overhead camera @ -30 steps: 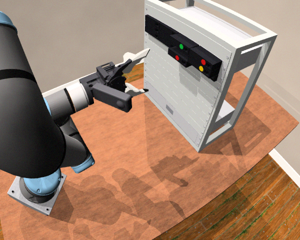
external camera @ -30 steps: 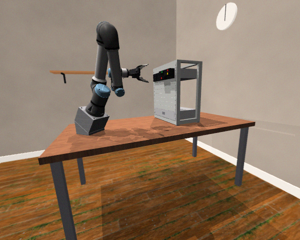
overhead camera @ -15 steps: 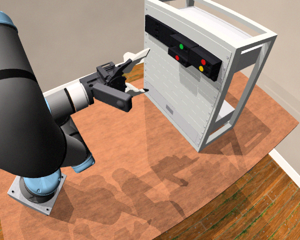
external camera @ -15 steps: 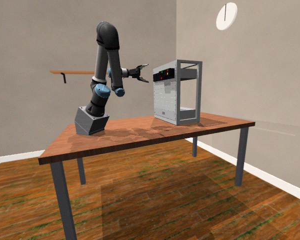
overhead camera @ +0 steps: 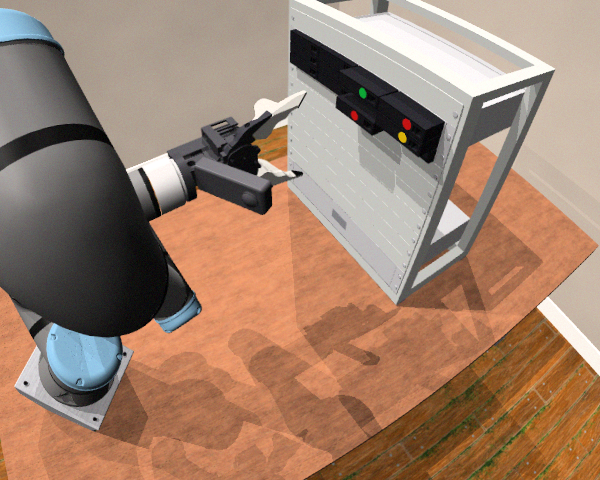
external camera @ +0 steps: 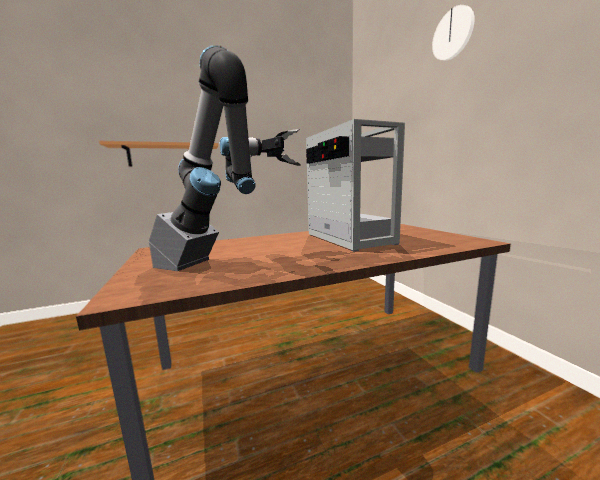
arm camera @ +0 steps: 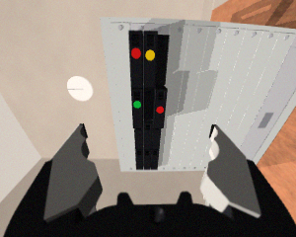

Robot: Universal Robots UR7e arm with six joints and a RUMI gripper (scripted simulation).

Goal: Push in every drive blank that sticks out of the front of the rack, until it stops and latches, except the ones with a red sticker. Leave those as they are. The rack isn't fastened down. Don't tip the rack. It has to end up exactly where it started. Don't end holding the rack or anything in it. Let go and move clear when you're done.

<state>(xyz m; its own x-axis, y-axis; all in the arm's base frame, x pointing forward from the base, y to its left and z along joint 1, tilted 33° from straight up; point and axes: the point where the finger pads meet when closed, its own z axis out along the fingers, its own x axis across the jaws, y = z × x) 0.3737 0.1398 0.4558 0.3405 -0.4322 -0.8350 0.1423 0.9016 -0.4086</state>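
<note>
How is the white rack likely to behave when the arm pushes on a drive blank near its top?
The rack looks like a tall open frame with the black blanks high up, so a push there may tip it. It stands loose on the smooth table, so it may also slide. The open end effector should press slowly.
</note>
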